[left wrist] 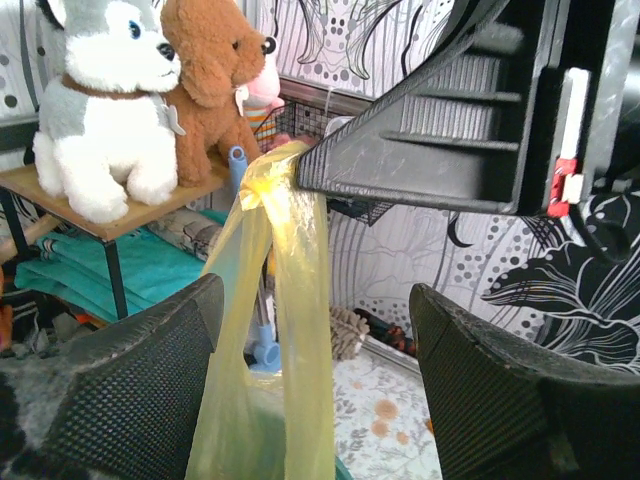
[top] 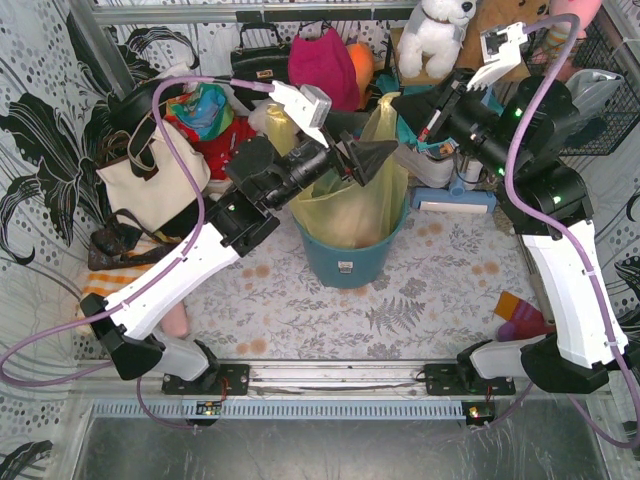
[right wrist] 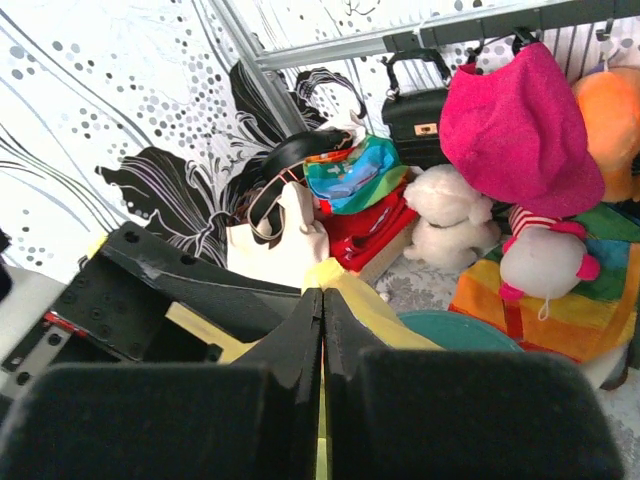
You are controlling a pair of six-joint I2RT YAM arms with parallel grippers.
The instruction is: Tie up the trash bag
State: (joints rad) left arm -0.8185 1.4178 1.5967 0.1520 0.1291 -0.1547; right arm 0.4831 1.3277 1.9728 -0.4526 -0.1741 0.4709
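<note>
The trash bag (top: pixel 350 205) sits in the round teal bin (top: pixel 345 262) on the counter (top: pixel 440 290), with 1 ear pulled up into a twisted strip. The right gripper (right wrist: pixel 322 300) has its jaws pinched on the strip's top. The left gripper (left wrist: pixel 315 295) has its jaws wide, with the strip hanging between them. The film looks thin, crinkly and slippery, so the left should close low and firmly, with the strip taut but not torn.
</note>
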